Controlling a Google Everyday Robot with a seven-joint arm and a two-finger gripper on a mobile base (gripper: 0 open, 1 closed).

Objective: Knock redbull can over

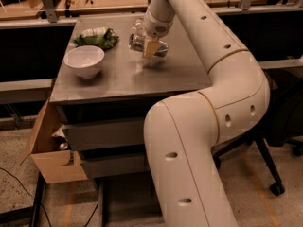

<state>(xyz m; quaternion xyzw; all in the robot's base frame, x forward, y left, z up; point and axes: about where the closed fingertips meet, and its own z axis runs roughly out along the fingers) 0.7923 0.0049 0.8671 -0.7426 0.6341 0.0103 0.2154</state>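
The redbull can, silver with grey-blue print, shows low on the grey table at its far middle. It looks to be lying on its side, partly hidden by my gripper. My gripper reaches down from the white arm and sits right against the can's middle. A clear plastic water bottle is just behind the gripper.
A white bowl stands on the table's left. A green crumpled bag lies behind it. An open cardboard box sits on the floor at left. An office chair's base is at right. Wooden benches are behind.
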